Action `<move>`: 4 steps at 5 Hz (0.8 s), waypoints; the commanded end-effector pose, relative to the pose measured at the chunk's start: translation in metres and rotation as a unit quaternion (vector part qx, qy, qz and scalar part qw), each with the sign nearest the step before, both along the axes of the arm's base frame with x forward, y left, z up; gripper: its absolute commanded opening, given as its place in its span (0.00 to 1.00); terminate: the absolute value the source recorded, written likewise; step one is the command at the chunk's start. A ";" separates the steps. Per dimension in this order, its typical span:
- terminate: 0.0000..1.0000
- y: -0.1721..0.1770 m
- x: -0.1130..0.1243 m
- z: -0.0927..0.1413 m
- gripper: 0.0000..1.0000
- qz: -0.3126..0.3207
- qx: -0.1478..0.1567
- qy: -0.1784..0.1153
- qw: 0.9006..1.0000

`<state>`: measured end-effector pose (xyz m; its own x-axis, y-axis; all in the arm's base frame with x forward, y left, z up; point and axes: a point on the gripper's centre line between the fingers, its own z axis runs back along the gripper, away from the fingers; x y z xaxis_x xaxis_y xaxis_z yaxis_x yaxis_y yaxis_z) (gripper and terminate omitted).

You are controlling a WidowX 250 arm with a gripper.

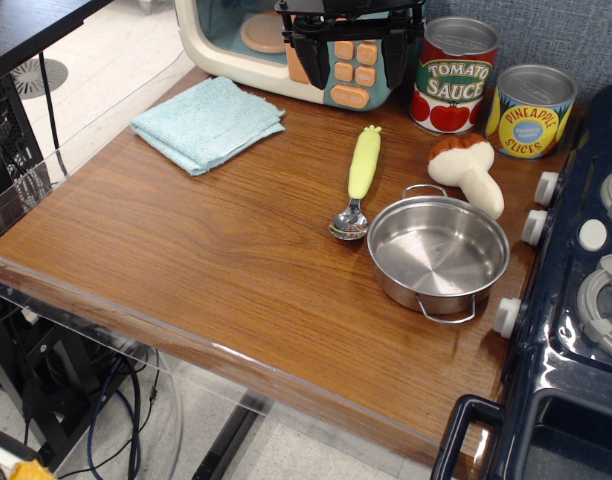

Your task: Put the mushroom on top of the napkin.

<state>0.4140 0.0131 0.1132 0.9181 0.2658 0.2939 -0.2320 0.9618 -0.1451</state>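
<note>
The mushroom (pixel 468 170) lies on its side on the wooden table, between the steel pot and the cans, brown cap toward the back left, cream stem pointing right-forward. The napkin (pixel 208 122), a folded light blue cloth, lies at the table's back left. My gripper (pixel 351 55) hangs at the back centre in front of the toy microwave, black fingers apart and empty. It is well behind and left of the mushroom and right of the napkin.
A steel pot (pixel 438 255) stands just in front of the mushroom. A spoon with a yellow-green handle (pixel 360 180) lies left of it. A tomato sauce can (pixel 454 75) and a pineapple can (pixel 529 111) stand behind. A toy stove (pixel 576 300) borders the right edge; a toy microwave (pixel 236 40) is at the back.
</note>
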 end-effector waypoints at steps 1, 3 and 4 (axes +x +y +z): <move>0.00 0.000 0.000 0.000 1.00 0.000 0.000 0.000 1.000; 0.00 -0.040 0.009 0.003 1.00 -0.084 -0.003 -0.021 0.996; 0.00 -0.060 0.011 0.000 1.00 -0.124 -0.006 -0.032 0.992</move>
